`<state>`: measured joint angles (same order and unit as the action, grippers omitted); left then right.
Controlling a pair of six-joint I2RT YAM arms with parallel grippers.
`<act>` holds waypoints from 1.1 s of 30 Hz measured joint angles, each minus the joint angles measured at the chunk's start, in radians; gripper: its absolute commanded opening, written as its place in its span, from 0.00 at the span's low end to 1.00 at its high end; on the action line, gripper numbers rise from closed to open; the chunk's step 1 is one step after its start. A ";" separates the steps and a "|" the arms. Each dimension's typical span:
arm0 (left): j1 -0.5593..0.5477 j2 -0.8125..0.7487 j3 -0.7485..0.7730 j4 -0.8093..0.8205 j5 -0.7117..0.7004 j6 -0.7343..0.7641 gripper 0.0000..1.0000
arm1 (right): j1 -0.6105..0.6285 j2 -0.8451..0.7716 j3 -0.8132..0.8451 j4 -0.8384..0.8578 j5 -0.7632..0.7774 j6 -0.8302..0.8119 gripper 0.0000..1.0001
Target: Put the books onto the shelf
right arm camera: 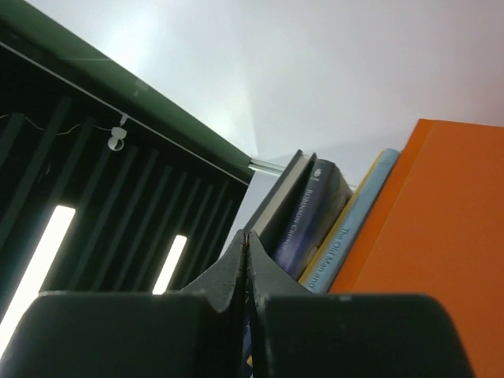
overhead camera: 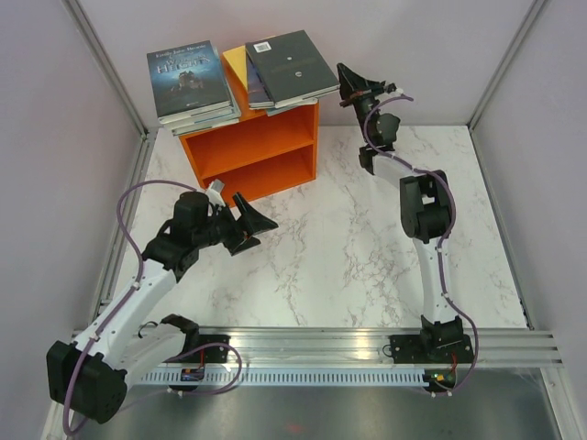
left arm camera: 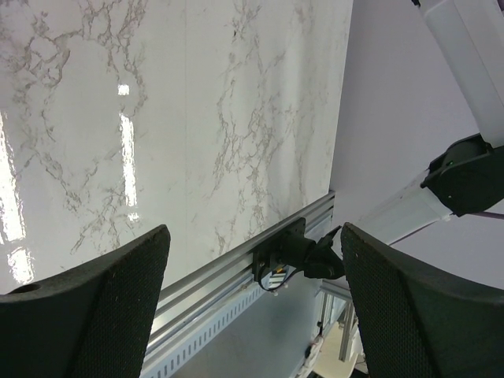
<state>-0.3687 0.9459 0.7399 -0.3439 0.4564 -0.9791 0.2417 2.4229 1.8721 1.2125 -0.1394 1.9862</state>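
Note:
The orange shelf [overhead camera: 261, 147] stands at the back of the marble table, its two compartments open to the front. The books lie flat on its top in two stacks: a left stack [overhead camera: 191, 81] with a dark cover and a right stack [overhead camera: 289, 66] with a dark grey cover. My right gripper [overhead camera: 343, 87] is shut at the right edge of the right stack, nothing visible between its jaws. In the right wrist view its tips [right arm camera: 246, 236] sit against the spines: dark grey, dark blue [right arm camera: 309, 214] and light blue [right arm camera: 356, 220], above the orange shelf [right arm camera: 429, 260]. My left gripper [overhead camera: 260, 229] hangs open, holding nothing, in front of the shelf.
The left wrist view looks past the open left gripper [left arm camera: 252, 303] across the marble table [left arm camera: 157, 118] to the metal rail [left arm camera: 228, 272] and the right arm's base [left arm camera: 295, 252]. Pale walls enclose the table on three sides.

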 measured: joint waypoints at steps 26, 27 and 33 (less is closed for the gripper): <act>0.015 -0.041 0.000 -0.023 0.007 0.003 0.91 | 0.111 0.071 0.240 0.063 0.115 0.006 0.00; 0.016 -0.045 0.000 -0.023 0.008 0.004 0.91 | 0.109 0.077 0.263 0.063 0.106 0.006 0.00; 0.027 -0.066 -0.007 -0.024 0.018 0.013 0.91 | 0.108 0.109 0.419 0.026 0.048 0.008 0.00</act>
<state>-0.3412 0.8799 0.7326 -0.3679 0.4740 -0.9661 0.3500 2.5324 2.2913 1.2385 -0.0914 1.9938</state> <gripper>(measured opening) 0.907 0.002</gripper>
